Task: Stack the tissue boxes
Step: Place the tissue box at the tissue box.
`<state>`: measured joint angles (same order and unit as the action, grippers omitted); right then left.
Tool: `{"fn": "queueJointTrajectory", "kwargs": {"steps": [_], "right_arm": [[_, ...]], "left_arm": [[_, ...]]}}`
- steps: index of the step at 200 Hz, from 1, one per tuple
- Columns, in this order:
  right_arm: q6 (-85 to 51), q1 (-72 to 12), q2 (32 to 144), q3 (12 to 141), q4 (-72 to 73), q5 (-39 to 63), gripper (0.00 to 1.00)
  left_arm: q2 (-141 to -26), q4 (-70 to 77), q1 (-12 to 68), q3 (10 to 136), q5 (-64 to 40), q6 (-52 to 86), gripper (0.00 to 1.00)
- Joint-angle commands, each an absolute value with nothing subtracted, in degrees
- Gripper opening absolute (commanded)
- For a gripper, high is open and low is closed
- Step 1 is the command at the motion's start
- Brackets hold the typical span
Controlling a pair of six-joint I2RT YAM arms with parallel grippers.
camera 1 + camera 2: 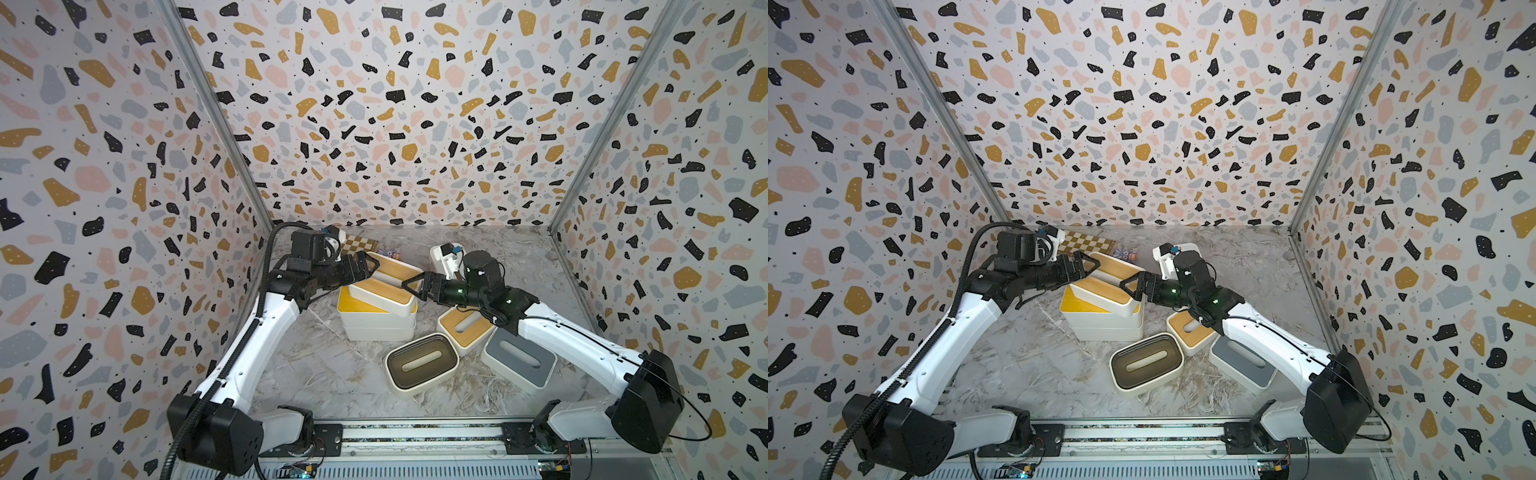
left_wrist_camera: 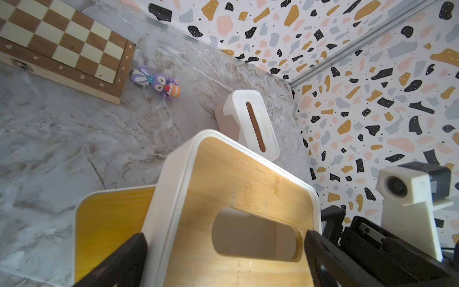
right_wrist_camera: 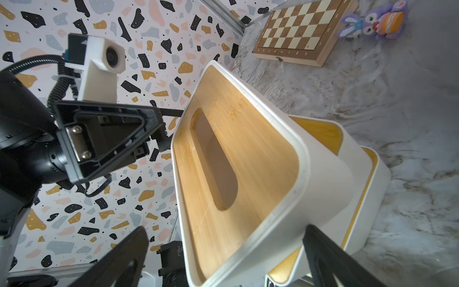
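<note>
Left wrist view looks along a wood-lidded tissue box (image 2: 236, 179) whose short end sits between the spread fingers of the left end effector (image 2: 223, 233). That end effector is released, its jaws wide. Whether either finger presses the box's white wall cannot be told.

The right wrist view shows the opposite short end of the same box. The right end effector (image 3: 226, 227) is also released. Wallpaper shows in the gap between one finger and the box, and the other finger sits right at a box corner.

In both top views the box lies tilted and askew on the stack of two yellow-lidded boxes (image 1: 347, 305), about the middle of the counter (image 1: 332, 374). The left end effector is at the end nearer the left edge and the right one at the end nearer the right edge.

Three more boxes lie flat and close together toward the near right part of the counter:
- an olive-lidded box (image 1: 422, 361), closest to the near edge
- a second wood-lidded box (image 1: 465, 328), just beyond it and partly under the right arm
- a grey-lidded box (image 1: 517, 357), nearest the right edge

A white-lidded box (image 2: 250, 124) stands by the far edge. A chessboard (image 1: 357, 245) lies toward the far left corner, and a small purple toy (image 2: 156, 82) sits between the chessboard and the white-lidded box.
</note>
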<state>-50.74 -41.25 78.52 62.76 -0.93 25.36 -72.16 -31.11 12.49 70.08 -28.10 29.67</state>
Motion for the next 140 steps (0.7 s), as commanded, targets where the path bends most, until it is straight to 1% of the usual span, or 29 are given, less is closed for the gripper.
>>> {"fn": "queueJointTrajectory", "kwargs": {"steps": [1, 34, 58, 84, 140], "right_arm": [[-50.84, -41.62, 79.63, 66.70, -0.08, 25.01, 0.99], [-50.21, -41.55, 81.97, 68.89, -0.37, 24.47, 0.99], [-49.15, -40.99, 85.02, 72.00, -2.12, 25.85, 0.99], [-48.34, -40.61, 85.95, 73.77, -3.19, 25.77, 0.99], [-50.01, -41.48, 85.46, 73.30, -2.94, 26.62, 0.99]], "left_arm": [[-69.28, -30.87, 12.22, 68.80, -32.33, 30.80, 1.00], [-65.81, -32.64, 12.22, 67.39, -30.62, 31.50, 1.00], [-64.29, -33.25, 12.21, 66.30, -31.05, 32.97, 1.00], [-62.20, -33.36, 12.19, 65.22, -28.93, 33.96, 1.00], [-63.24, -33.99, 12.22, 66.51, -24.92, 33.15, 1.00]]}}
